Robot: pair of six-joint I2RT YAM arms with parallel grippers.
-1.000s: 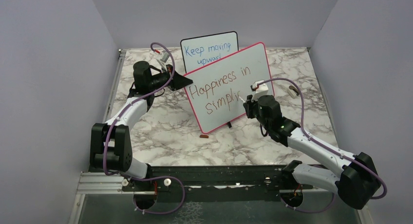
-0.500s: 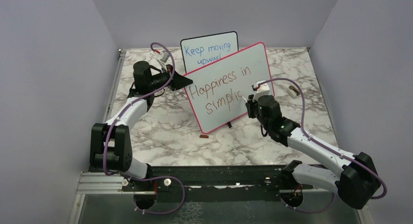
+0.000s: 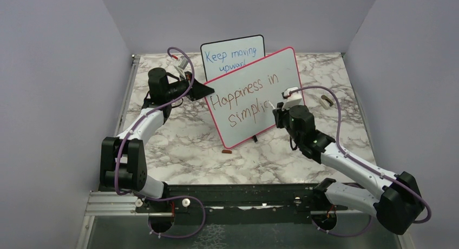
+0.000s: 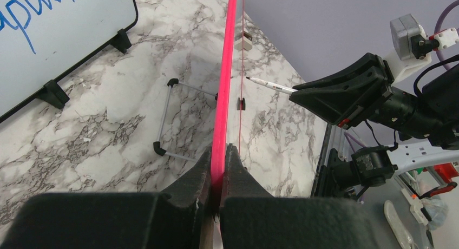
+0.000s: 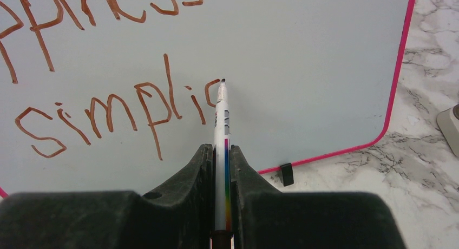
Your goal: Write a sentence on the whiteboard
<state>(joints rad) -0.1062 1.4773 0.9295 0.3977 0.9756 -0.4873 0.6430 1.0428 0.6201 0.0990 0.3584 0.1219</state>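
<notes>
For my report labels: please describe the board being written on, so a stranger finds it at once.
On the marble-patterned table, two white boards stand at the back. It is the larger front whiteboard, tilted. Its pink-red frame and brownish-red handwriting set it apart from the black-framed board with blue writing.

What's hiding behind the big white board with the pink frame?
A smaller black-framed white board with blue writing, "Keep moving upward", stands behind it. The pink-framed board covers its bottom edge, so any writing lower down is hidden.
</notes>
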